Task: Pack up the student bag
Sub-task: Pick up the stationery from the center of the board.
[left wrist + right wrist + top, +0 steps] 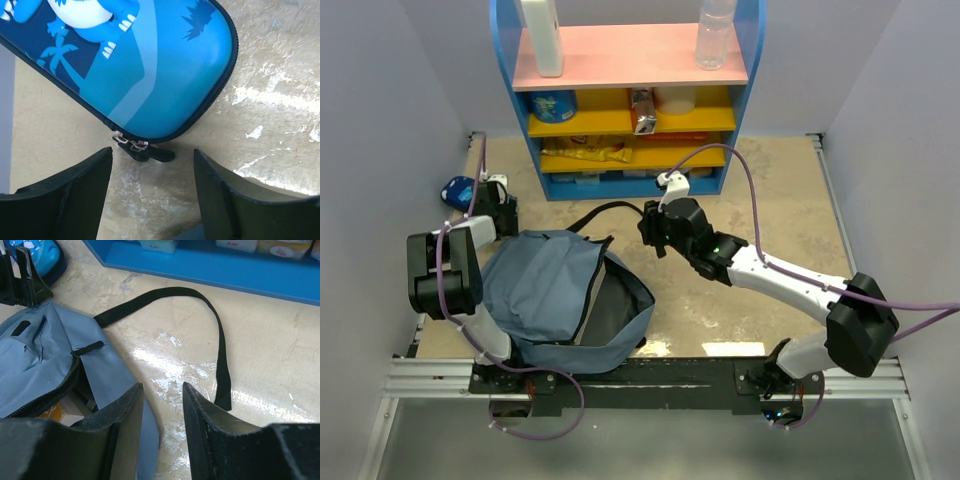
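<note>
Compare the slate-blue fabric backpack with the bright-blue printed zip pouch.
The slate-blue fabric backpack is far bigger than the bright-blue printed pouch. The backpack is plain and crumpled; the pouch smooth, cartoon-printed. The backpack gapes open; the pouch is zipped shut. Both are blue, with zips.

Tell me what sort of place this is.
Probably a robot test cell staged as a study corner. Plain walls box in a tabletop, a small blue shelf holds snacks and bottles, and robot arms are bolted beside a slate-blue backpack.
</note>
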Action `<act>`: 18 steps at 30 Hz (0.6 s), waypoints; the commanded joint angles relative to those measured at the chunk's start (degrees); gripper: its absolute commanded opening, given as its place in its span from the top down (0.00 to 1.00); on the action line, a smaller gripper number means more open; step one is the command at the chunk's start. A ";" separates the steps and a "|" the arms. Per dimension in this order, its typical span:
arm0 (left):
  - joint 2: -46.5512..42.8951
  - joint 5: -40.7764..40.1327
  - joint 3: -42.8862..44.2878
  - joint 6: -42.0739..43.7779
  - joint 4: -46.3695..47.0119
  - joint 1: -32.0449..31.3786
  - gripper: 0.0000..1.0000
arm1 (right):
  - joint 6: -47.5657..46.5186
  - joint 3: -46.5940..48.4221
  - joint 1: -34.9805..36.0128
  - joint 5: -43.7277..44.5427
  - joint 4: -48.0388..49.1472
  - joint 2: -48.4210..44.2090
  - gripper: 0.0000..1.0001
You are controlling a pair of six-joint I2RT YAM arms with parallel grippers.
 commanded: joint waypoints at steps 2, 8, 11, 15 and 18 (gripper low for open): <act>3.63 1.66 1.47 0.68 -1.44 1.23 0.40 | 0.86 1.32 -0.11 1.24 1.01 -2.61 0.61; 5.22 3.25 3.06 0.50 -2.67 1.85 0.67 | 1.91 0.80 -0.11 1.15 1.10 -3.23 0.63; 5.57 3.60 3.32 0.77 -3.02 2.02 0.78 | 2.26 0.62 -0.11 1.06 0.92 -3.49 0.65; 5.75 3.95 3.23 0.94 -3.46 1.93 0.87 | 2.44 0.53 -0.02 1.24 0.75 -4.28 0.67; 5.49 4.83 2.97 1.12 -3.98 2.02 1.00 | 2.35 0.62 -0.11 1.32 0.57 -4.72 0.69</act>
